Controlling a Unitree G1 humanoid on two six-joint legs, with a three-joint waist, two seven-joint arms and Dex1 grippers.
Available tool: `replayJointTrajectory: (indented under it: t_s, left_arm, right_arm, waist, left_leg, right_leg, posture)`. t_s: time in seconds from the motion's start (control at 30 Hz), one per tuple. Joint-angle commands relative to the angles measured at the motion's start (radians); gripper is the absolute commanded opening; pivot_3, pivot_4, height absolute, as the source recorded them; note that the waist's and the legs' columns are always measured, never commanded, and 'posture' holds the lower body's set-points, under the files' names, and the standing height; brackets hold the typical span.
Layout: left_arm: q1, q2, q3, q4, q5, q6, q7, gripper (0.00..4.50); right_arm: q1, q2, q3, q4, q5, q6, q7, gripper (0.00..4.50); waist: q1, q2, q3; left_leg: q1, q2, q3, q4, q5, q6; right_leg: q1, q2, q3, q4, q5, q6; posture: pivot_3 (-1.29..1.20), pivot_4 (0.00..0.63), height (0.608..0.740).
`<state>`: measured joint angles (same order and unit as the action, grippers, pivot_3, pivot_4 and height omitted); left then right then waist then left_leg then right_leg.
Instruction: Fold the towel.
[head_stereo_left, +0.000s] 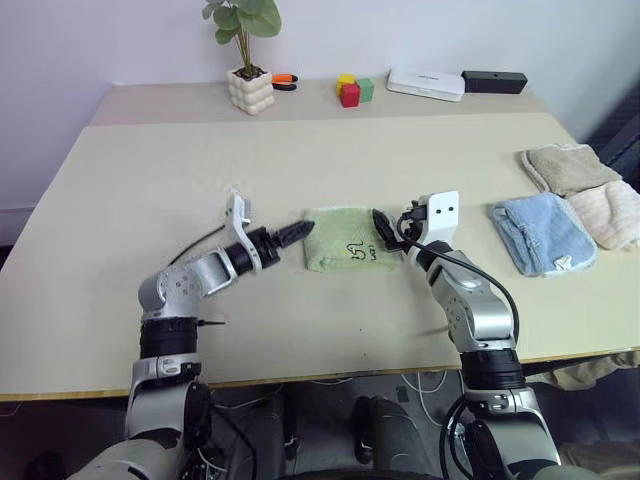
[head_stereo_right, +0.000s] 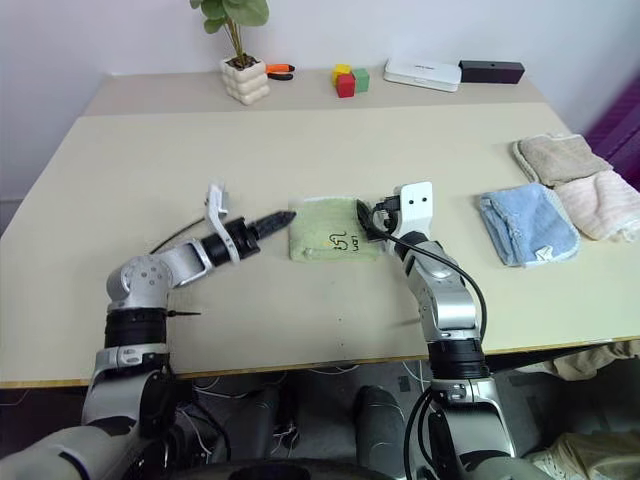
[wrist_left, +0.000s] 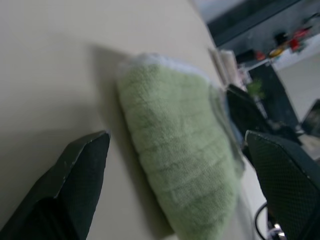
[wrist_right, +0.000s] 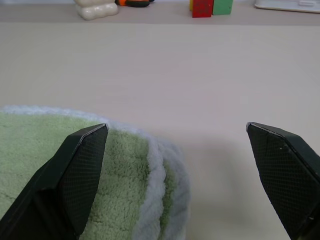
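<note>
Office or lab: table (head_stereo_left: 150, 200), white wall (head_stereo_left: 100, 40)

left gripper (head_stereo_left: 300, 230) spread, right gripper (head_stereo_left: 385, 228) spread

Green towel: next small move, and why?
Probably pull both arms back. The towel already lies folded in a compact stack on the table, and the left gripper and right gripper stand open at its ends, holding nothing.
</note>
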<state>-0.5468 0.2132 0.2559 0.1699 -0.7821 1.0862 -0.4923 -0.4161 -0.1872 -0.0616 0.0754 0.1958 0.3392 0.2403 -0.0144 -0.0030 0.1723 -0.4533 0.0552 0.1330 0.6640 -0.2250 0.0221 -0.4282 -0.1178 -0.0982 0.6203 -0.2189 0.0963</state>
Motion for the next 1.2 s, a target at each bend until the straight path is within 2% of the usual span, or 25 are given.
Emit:
replayJointTrajectory:
  t_s: [0.03, 0.2, 0.4, 0.47, 0.53, 0.63, 0.73, 0.83, 0.97, 1.1, 1.2]
  left_arm:
    - [0.003, -0.016, -0.028, -0.035, -0.029, 0.080, 0.020, 4.44]
    - [-0.020, -0.091, 0.020, 0.015, -0.071, 0.139, 0.080, 4.44]
    - [-0.087, -0.219, 0.118, 0.158, -0.109, 0.147, 0.179, 4.44]
    - [-0.111, -0.247, 0.163, 0.212, -0.116, 0.129, 0.223, 3.93]
    - [-0.120, -0.256, 0.166, 0.232, -0.108, 0.125, 0.236, 3.16]
    - [-0.122, -0.264, 0.160, 0.234, -0.111, 0.133, 0.241, 1.54]
    - [-0.125, -0.268, 0.149, 0.245, -0.101, 0.127, 0.247, 0.05]
    - [-0.130, -0.271, 0.146, 0.275, -0.091, 0.109, 0.253, 0.05]
    - [-0.136, -0.274, 0.148, 0.276, -0.094, 0.091, 0.255, 0.05]
    - [-0.142, -0.252, 0.138, 0.254, -0.072, 0.040, 0.249, 0.05]
    - [-0.135, -0.198, 0.113, 0.208, -0.035, -0.030, 0.218, 0.05]
  right_arm:
    - [-0.014, 0.002, 0.003, -0.025, -0.008, -0.018, -0.001, 4.50]
    - [-0.019, 0.003, 0.004, -0.022, -0.015, -0.022, 0.000, 4.50]
    - [-0.020, 0.010, 0.008, -0.024, -0.022, -0.022, -0.003, 4.50]
    - [-0.018, 0.011, 0.009, -0.028, -0.024, -0.021, -0.003, 4.50]
    - [-0.013, 0.004, 0.006, -0.045, -0.014, -0.023, 0.017, 4.50]
    - [-0.006, -0.035, -0.024, -0.109, 0.070, -0.018, 0.128, 4.50]
    - [-0.023, -0.112, -0.129, -0.154, 0.205, 0.024, 0.221, 4.50]
    - [-0.032, -0.192, -0.172, -0.168, 0.238, 0.032, 0.265, 4.50]
    - [-0.015, -0.244, -0.172, -0.213, 0.284, 0.059, 0.326, 4.50]
    - [0.082, -0.344, -0.151, -0.323, 0.315, 0.061, 0.476, 4.50]
    - [0.199, -0.451, -0.138, -0.362, 0.304, 0.016, 0.623, 4.50]
  waist:
    - [0.003, 0.000, 0.000]
    - [0.004, 0.000, 0.000]
    - [0.007, 0.000, 0.000]
    - [0.006, 0.000, 0.000]
    - [0.004, 0.000, 0.000]
    - [0.005, 0.000, 0.000]
    - [0.014, 0.000, 0.000]
    - [0.020, 0.000, 0.000]
    - [0.020, 0.000, -0.001]
    - [0.028, 0.000, -0.001]
    - [0.025, -0.001, 0.000]
  left_leg:
    - [0.000, 0.000, 0.000, 0.000, 0.000, 0.000]
    - [0.001, 0.000, 0.000, 0.000, 0.000, 0.000]
    - [0.001, -0.002, -0.001, 0.000, 0.000, 0.001]
    - [0.001, -0.002, -0.001, 0.001, -0.001, 0.001]
    - [0.001, -0.002, -0.001, 0.000, -0.001, 0.001]
    - [0.001, -0.002, -0.001, 0.000, -0.001, 0.002]
    - [0.002, -0.003, -0.002, 0.001, -0.002, 0.004]
    - [0.007, -0.003, -0.003, 0.001, -0.004, 0.006]
    - [0.010, -0.002, -0.004, 0.000, -0.004, 0.006]
    - [0.009, -0.003, -0.004, 0.000, -0.004, 0.007]
    - [0.008, -0.003, -0.004, 0.000, -0.005, 0.007]
  right_leg:
    - [0.000, 0.000, 0.000, 0.000, 0.000, 0.000]
    - [0.001, 0.000, 0.000, 0.000, 0.000, 0.000]
    - [0.002, -0.001, 0.000, -0.001, 0.000, 0.000]
    - [0.002, -0.001, 0.000, -0.001, 0.000, 0.000]
    - [0.002, -0.001, 0.000, -0.001, 0.000, 0.000]
    - [0.002, -0.001, 0.000, -0.001, 0.000, 0.000]
    - [0.003, -0.001, 0.000, -0.001, 0.000, 0.000]
    - [0.008, -0.002, 0.000, -0.004, -0.001, -0.001]
    - [0.010, -0.002, 0.001, -0.004, -0.002, -0.003]
    - [0.010, -0.002, 0.001, -0.005, -0.002, -0.003]
    - [0.010, -0.003, 0.001, -0.006, -0.002, -0.004]
  posture:
    - [0.00, 0.150, 0.740]
    - [0.00, 0.150, 0.740]
    - [0.00, 0.150, 0.740]
    - [0.00, 0.150, 0.740]
    - [0.00, 0.150, 0.740]
    - [0.00, 0.150, 0.740]
    - [0.00, 0.150, 0.740]
    - [0.00, 0.150, 0.740]
    - [0.00, 0.150, 0.740]
    - [0.00, 0.150, 0.740]
    - [0.00, 0.150, 0.740]
